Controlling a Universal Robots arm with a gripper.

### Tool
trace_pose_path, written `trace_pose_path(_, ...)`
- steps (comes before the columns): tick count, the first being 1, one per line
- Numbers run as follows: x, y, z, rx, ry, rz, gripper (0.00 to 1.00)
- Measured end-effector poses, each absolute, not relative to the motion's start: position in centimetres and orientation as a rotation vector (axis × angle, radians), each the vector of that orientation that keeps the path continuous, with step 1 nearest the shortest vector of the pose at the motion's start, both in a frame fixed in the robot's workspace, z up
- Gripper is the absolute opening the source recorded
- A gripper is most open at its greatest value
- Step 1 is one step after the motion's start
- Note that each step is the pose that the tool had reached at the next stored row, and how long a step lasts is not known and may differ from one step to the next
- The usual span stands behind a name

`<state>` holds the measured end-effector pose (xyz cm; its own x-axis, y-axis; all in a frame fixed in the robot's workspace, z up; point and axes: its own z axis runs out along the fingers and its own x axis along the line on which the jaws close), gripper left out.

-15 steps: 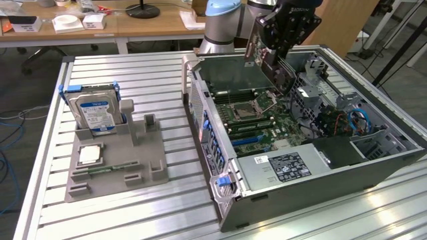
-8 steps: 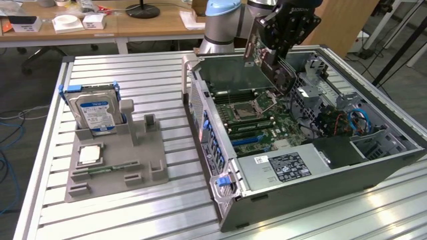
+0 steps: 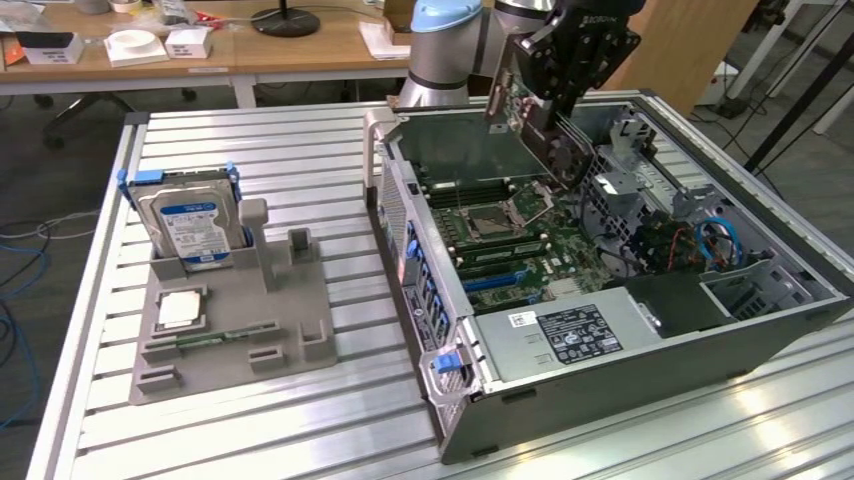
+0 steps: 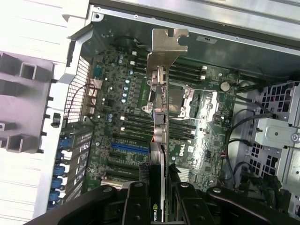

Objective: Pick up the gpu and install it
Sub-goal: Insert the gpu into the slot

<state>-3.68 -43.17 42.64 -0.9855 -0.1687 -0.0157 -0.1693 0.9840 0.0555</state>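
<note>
The gpu (image 4: pixel 159 126), a thin flat black card with an angular silver metal bracket (image 4: pixel 165 49) at one end, hangs edge-on over the green, densely studded motherboard (image 4: pixel 117 108) inside the open grey metal case (image 3: pixel 627 350). The black gripper (image 4: pixel 157 187) is clamped narrowly on the card, its fingers (image 4: pixel 136 201) pressing both flat faces

Arm (image 3: pixel 447 40) over case, wrist angled down; end effector (image 4: pixel 158 205) clamped on gpu (image 4: pixel 162 51).

Room lies open above the motherboard (image 3: pixel 514 250) around the gpu (image 3: pixel 550 150); drive cage (image 3: pixel 625 185) and cables (image 3: pixel 714 240) crowd one side.
</note>
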Motion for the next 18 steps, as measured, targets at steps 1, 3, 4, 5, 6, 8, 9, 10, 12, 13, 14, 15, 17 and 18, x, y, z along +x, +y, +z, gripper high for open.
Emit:
trace_pose_path(1, -3.68, -43.17, 42.64, -0.272, 3.118, 0.089, 0.26)
trace_pose_path(3, -3.68, -43.17, 42.64, -0.284, 3.117, 0.089, 0.26)
trace_pose_path(4, -3.68, -43.17, 42.64, -0.291, 3.116, 0.089, 0.26)
trace_pose_path(5, -3.68, -43.17, 42.64, -0.297, 3.116, 0.089, 0.26)
trace_pose_path(6, -3.68, -43.17, 42.64, -0.303, 3.115, 0.089, 0.26)
trace_pose_path(8, -3.68, -43.17, 42.64, -0.316, 3.114, 0.089, 0.26)
trace_pose_path(9, -3.68, -43.17, 42.64, -0.322, 3.114, 0.089, 0.26)
trace_pose_path(10, -3.68, -43.17, 42.64, -0.329, 3.113, 0.089, 0.26)
trace_pose_path(12, -3.68, -43.17, 42.64, -0.342, 3.112, 0.089, 0.26)
trace_pose_path(13, -3.68, -43.17, 42.64, -0.348, 3.112, 0.089, 0.26)
trace_pose_path(14, -3.68, -43.17, 42.64, -0.354, 3.111, 0.089, 0.26)
trace_pose_path(15, -3.68, -43.17, 42.64, -0.36, 3.11, 0.089, 0.26)
trace_pose_path(17, -3.68, -43.17, 42.64, -0.373, 3.109, 0.089, 0.26)
trace_pose_path(18, -3.68, -43.17, 42.64, -0.379, 3.108, 0.089, 0.26)
